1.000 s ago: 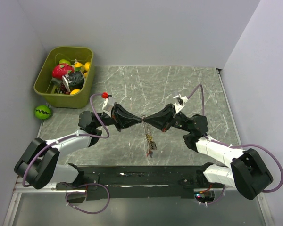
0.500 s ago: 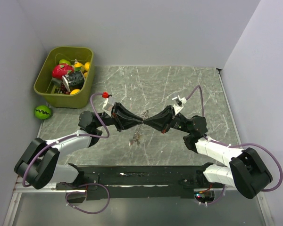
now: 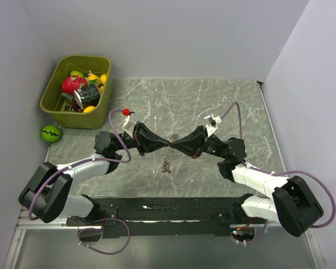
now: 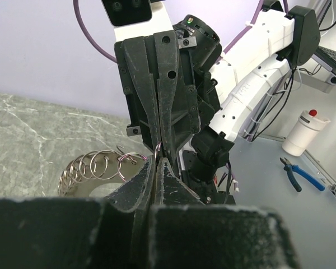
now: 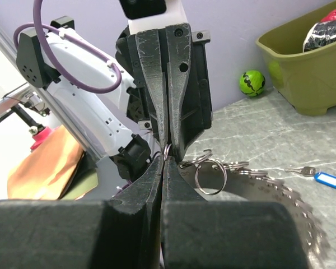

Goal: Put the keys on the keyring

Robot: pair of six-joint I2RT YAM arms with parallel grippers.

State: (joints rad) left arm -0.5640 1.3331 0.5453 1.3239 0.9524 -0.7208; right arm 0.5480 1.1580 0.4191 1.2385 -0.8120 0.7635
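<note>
My left gripper [image 3: 167, 144] and right gripper [image 3: 173, 144] meet tip to tip above the table's middle. Both are shut on one thin wire ring of the keyring. In the left wrist view my shut gripper [image 4: 158, 161] pinches the wire, and linked split rings [image 4: 103, 165] trail off to the left. In the right wrist view my shut gripper [image 5: 166, 161] holds the same wire, with a split ring [image 5: 211, 175] and the beaded loop [image 5: 294, 193] beside it. A silver key with a blue tag [image 5: 330, 180] hangs in the air. The bundle [image 3: 167, 166] shows below the tips. The yellow tag is hidden.
A green bin [image 3: 75, 92] full of toys stands at the table's back left, also in the right wrist view [image 5: 308, 67]. A green ball [image 3: 50, 133] lies just off the table's left edge. The table is grey marble [image 3: 213, 106].
The bundle under the tips swung from right of the grippers to the left and now sits nearly under them, shorter. Both grippers stay shut, tip to tip.
</note>
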